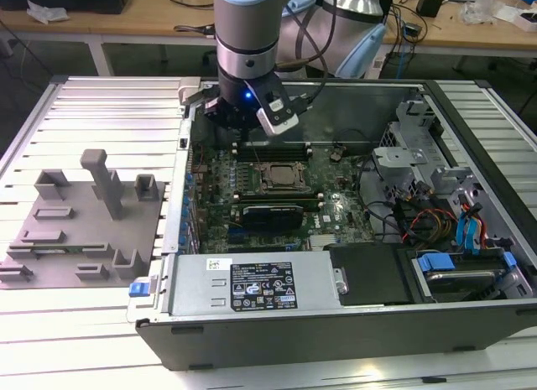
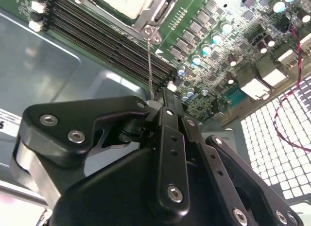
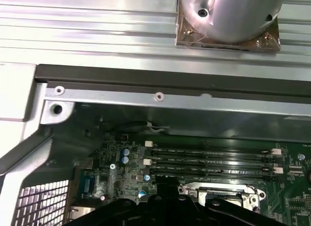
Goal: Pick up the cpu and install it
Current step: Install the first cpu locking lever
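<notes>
The cpu [image 1: 281, 177], a pale silver square, lies flat inside the socket [image 1: 279, 189] in the middle of the motherboard; the second wrist view shows its metal top [image 2: 121, 1] framed by the socket. My gripper [image 1: 237, 122] hangs over the board's back edge, just behind the socket. In the second wrist view my gripper [image 2: 163, 97] is shut, and a thin metal socket lever [image 2: 150, 65] rises from the socket corner and ends between the fingertips. The first wrist view shows my gripper [image 3: 160, 201] as a black shape near the socket frame [image 3: 223, 194].
The open computer case [image 1: 336, 331] holds a power supply [image 1: 260, 285] in front and drive bays with cables [image 1: 453, 214] on the exterior view's right. Memory slots [image 3: 209, 160] run beside the socket. A grey plastic tray [image 1: 75, 239] with upright blocks lies on the exterior view's left.
</notes>
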